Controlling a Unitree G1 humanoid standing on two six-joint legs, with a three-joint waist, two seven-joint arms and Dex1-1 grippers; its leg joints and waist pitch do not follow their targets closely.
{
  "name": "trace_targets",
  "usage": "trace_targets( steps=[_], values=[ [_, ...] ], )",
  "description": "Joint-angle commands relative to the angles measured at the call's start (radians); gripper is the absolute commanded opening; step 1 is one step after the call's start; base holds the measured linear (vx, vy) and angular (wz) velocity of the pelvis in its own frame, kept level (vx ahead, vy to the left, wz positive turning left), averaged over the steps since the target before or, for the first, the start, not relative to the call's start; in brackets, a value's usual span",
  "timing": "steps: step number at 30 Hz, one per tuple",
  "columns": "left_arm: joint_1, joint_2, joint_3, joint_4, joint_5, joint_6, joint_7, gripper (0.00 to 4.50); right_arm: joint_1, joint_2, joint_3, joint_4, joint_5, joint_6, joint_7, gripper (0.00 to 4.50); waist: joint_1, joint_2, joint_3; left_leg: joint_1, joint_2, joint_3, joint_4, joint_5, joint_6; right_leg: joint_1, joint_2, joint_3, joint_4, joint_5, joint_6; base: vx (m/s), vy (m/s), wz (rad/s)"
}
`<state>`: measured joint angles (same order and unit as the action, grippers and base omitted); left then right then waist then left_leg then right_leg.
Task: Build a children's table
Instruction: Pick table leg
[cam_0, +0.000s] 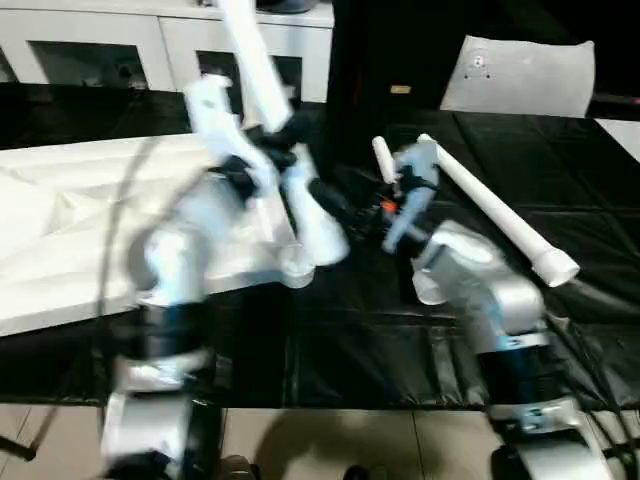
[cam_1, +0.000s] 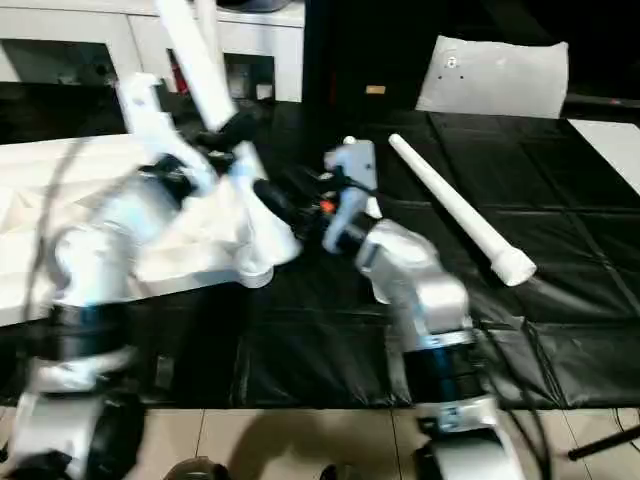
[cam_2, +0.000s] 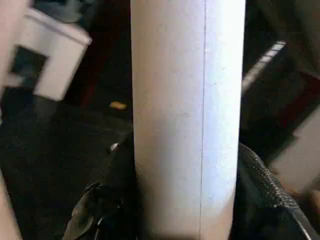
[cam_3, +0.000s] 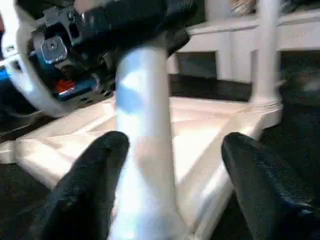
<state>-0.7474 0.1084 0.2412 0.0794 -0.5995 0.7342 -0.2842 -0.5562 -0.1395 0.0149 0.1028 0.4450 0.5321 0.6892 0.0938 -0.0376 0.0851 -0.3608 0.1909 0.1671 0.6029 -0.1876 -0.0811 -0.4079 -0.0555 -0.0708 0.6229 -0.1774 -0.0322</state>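
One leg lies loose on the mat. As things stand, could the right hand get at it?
Probably yes. The right hand stands open around the upright leg, gripping nothing, and the loose leg lies on bare black mat beside that arm, uncovered.

You won't find any readable text, label, brand or number here. The small yellowish tag (cam_0: 400, 89) on the dark panel at the back is too blurred to make out, and so is the round mark (cam_0: 480, 62) on the white sheet.
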Motion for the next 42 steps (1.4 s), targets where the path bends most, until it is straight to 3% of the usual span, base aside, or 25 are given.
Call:
trace_targets(
  steps=[1,5,9,12,16,33,41,42],
  values=[
    [-0.03,0.018,-0.03,0.0,-0.04,0.029,-0.085,1.85,-0.026,-0.031,-0.015,-0.036,0.052,0.064,0.048,3.55,0.001,0.002,-0.091,0.003,0.027,-0.006,-0.059,-0.076,0.034,0.066,-0.073,0.053,-0.072,-0.176,-0.143,0.0,0.0,0.0],
    [-0.051,0.054,-0.053,0.005,-0.098,0.068,-0.217,1.85,-0.043,-0.074,0.006,-0.035,0.072,0.105,0.106,3.89,0.001,-0.002,-0.092,0.001,0.026,-0.002,-0.057,-0.061,0.035,0.068,-0.076,0.052,-0.069,-0.162,-0.163,0.0,0.0,0.0],
    [-0.071,0.105,-0.114,-0.005,-0.149,0.118,-0.407,1.85,-0.065,-0.098,0.014,-0.015,0.098,0.148,0.162,3.89,0.0,-0.001,-0.089,0.002,0.026,-0.002,-0.058,-0.075,0.028,0.066,-0.077,0.053,-0.074,-0.22,-0.151,0.0,0.0,0.0],
    [-0.075,0.122,-0.144,-0.008,-0.148,0.117,-0.462,1.85,-0.066,-0.105,0.019,-0.021,0.121,0.166,0.198,3.89,0.0,-0.001,-0.089,0.002,0.027,-0.003,-0.058,-0.077,0.022,0.068,-0.078,0.053,-0.074,-0.226,-0.144,0.0,0.0,0.0],
    [-0.11,0.13,-0.173,0.021,-0.15,0.085,-0.562,1.85,-0.052,-0.134,0.039,-0.044,0.178,0.224,0.283,3.5,0.003,-0.002,-0.091,0.001,0.025,-0.002,-0.057,-0.062,0.027,0.072,-0.076,0.053,-0.074,-0.209,-0.148,0.0,0.0,0.0],
    [-0.119,0.158,-0.206,0.049,-0.123,0.028,-0.687,1.84,-0.036,-0.151,0.044,-0.047,0.208,0.269,0.317,2.11,0.004,-0.003,-0.092,0.0,0.028,-0.002,-0.057,-0.063,0.012,0.07,-0.078,0.052,-0.072,-0.215,-0.15,0.0,0.0,0.0],
    [-0.117,0.161,-0.202,0.056,-0.122,0.022,-0.688,1.84,-0.031,-0.146,0.051,-0.047,0.195,0.256,0.312,1.99,0.005,-0.005,-0.092,-0.002,0.027,-0.002,-0.057,-0.056,0.011,0.072,-0.078,0.052,-0.071,-0.213,-0.148,0.0,0.0,0.0],
    [-0.125,0.147,-0.18,0.07,-0.125,0.036,-0.641,1.84,-0.034,-0.142,0.049,-0.041,0.188,0.243,0.3,1.99,0.005,-0.005,-0.092,-0.002,0.027,-0.002,-0.056,-0.056,0.011,0.071,-0.078,0.053,-0.071,-0.216,-0.147,0.0,0.0,0.0]
  ],
)
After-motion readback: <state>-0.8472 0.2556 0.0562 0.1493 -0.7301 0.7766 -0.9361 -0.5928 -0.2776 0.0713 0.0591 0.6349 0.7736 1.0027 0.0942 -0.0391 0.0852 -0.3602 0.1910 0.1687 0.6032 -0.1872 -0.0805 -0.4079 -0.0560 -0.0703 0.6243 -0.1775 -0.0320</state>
